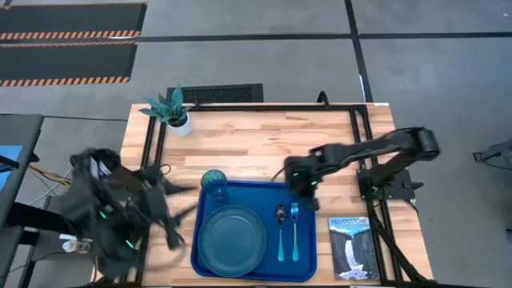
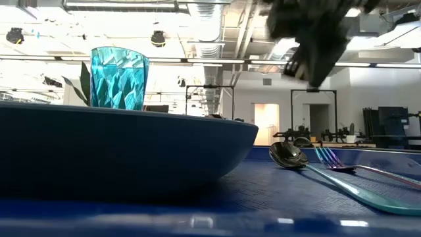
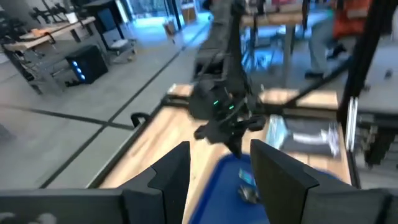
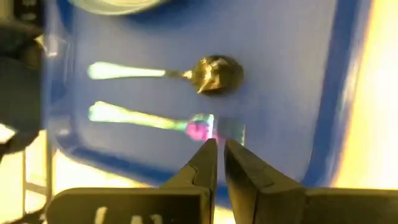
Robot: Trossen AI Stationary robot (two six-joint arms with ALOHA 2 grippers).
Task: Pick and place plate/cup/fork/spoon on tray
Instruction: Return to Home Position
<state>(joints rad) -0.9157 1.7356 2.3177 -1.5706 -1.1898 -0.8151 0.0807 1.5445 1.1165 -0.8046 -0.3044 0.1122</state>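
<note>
Blue tray (image 1: pixel 304 268), high view: one teal plate (image 1: pixel 232 238), one tumbler-style cup (image 1: pixel 214 184), one dark-bowled spoon (image 1: pixel 281 230), one light-blue fork (image 1: pixel 294 232), all on it. Left gripper (image 1: pixel 172 214) is off the tray's left edge, fingers spread. Right wrist view: right gripper (image 4: pixel 217 154) nearly closed, empty, above the fork's tines.
</note>
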